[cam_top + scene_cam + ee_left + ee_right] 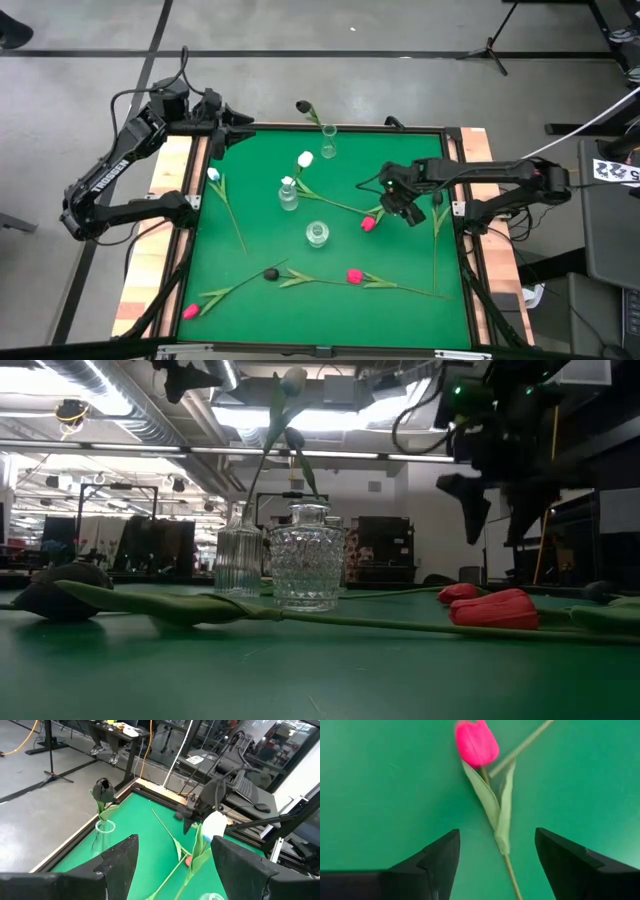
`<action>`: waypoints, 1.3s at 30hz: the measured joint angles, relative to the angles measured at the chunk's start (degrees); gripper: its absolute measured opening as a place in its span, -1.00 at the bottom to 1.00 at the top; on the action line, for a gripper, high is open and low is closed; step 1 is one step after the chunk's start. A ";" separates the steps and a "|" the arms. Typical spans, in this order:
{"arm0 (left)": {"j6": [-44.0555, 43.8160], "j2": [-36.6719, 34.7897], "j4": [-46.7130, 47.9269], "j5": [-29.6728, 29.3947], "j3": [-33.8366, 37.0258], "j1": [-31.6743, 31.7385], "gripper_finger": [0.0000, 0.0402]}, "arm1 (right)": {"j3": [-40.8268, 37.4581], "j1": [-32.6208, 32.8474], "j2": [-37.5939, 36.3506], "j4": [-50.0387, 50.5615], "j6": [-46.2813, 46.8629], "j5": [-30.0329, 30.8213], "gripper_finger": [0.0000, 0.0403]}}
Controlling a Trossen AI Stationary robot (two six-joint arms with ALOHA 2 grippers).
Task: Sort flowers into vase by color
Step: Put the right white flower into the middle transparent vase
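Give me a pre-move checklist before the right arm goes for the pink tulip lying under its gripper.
1. Right gripper open: ok.
2. Pink artificial tulip lying flat on the green table mat, its thin green stem between the fingers: ok.
3. Another stem crosses beside the pink head: not ok.
4. Empty round clear glass vase upright: ok.
5. Left gripper parked open at the table's far corner: ok.

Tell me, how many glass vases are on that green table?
3: one near the far edge holding a black tulip, one mid-table holding a white tulip, one empty, nearest. None seem hidden.
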State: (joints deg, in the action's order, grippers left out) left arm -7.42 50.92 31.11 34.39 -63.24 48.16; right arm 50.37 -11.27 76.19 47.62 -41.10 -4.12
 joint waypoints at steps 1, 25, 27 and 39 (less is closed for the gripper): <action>0.00 0.00 0.00 0.00 0.01 0.00 0.24 | 0.00 0.00 1.01 -0.18 -0.53 0.94 0.24; 9.41 0.46 7.15 8.68 0.01 7.95 0.24 | 0.02 -2.93 5.27 -8.84 -0.61 -7.60 0.07; 10.70 0.61 7.54 9.16 0.01 9.12 0.24 | 0.02 -4.41 3.52 -8.90 0.39 -8.08 0.05; 2.34 0.79 -4.40 10.46 17.66 11.95 0.24 | 0.04 -9.81 -2.00 -14.67 7.51 -11.56 0.05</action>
State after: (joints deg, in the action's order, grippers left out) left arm -5.08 51.70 26.71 44.85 -45.59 60.11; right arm 50.41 -21.08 74.19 32.95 -33.59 -15.68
